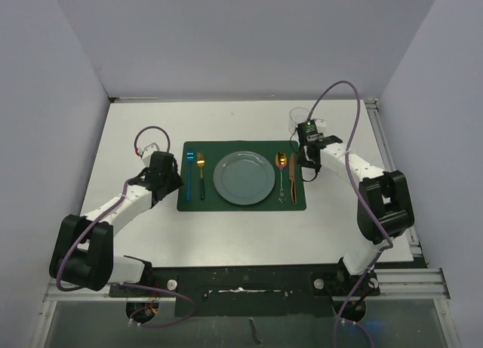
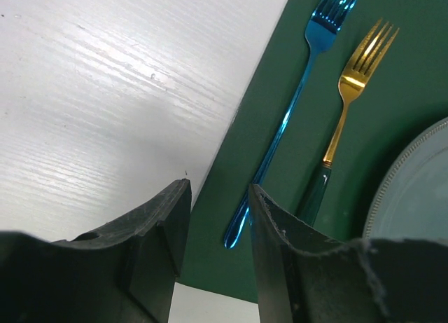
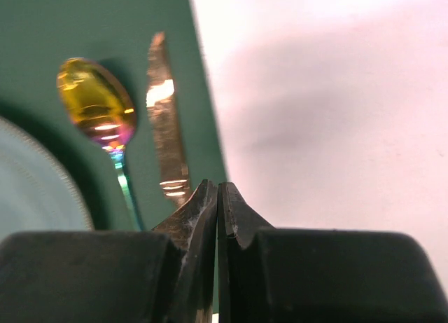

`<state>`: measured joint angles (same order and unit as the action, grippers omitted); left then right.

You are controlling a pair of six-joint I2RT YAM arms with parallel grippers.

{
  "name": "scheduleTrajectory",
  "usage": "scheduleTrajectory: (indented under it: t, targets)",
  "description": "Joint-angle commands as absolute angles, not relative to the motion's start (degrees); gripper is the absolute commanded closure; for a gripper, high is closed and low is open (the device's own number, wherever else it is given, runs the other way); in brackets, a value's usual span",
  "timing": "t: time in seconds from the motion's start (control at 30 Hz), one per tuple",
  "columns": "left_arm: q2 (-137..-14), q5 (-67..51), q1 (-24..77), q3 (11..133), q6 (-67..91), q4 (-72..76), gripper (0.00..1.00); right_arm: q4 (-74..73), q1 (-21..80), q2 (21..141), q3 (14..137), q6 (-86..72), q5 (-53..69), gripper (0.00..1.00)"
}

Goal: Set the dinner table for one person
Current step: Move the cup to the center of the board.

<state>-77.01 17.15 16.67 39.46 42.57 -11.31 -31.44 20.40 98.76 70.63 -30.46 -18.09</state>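
Setting status: one place is laid; judged nearly finished, with only the drinking vessel apparently outside the arrangement.
Dinner table [image 1: 241, 121]: white top lying under both grippers and bearing everything listed.
Placemat [image 1: 226, 206]: dark green, between the two grippers; it marks out the single diner's place.
Plate [image 1: 244, 177]: grey-green, centred on the placemat, inward of both grippers; the cutlery is ranged around it.
Blue fork [image 2: 294, 106]: flat on the placemat, handle end just ahead of the left gripper, tines pointing away.
Gold fork [image 2: 350, 92]: beside the blue fork on its plate side, roughly parallel, not touching it.
Spoon [image 3: 94, 99]: ahead of the right gripper and to its inner side, bowl pointing away, next to the plate.
Knife [image 3: 164, 127]: directly beyond the right fingertips, between the spoon and the placemat's edge.
Left gripper [image 2: 217, 197]: released, fingers parted with nothing between them; it hovers over the placemat's outer edge.
Right gripper [image 3: 218, 197]: clenched on nothing, fingers pressed together just short of the knife.
Clear cup [image 1: 299, 115]: faint, on the bare table beyond the right gripper, off the placemat.
Rationale: forks on one side, spoon and knife on the other, following the usual place setting.
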Motion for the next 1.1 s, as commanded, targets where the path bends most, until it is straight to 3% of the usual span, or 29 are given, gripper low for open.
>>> scheduleTrajectory:
  t: [0.0,0.17,0.77,1.07]
  targets:
    - [-78.06,17.28,14.45,42.38,41.38,-9.55,0.63,-27.56,14.06,92.80,66.82,-30.29,-15.44,1.00]
    - [-81.78,14.09,9.94,44.11,41.01,-10.03,0.63,-26.45,11.97,90.85,64.76,-30.02,-13.66,1.00]
    - [-87.78,8.76,9.67,45.52,41.60,-8.19,0.65,-21.49,11.71,91.86,59.02,-31.23,-6.84,1.00]
    - [-81.58,7.42,9.67,42.23,43.95,-3.63,0.65,-19.91,8.28,93.70,63.22,-30.59,-4.85,1.00]
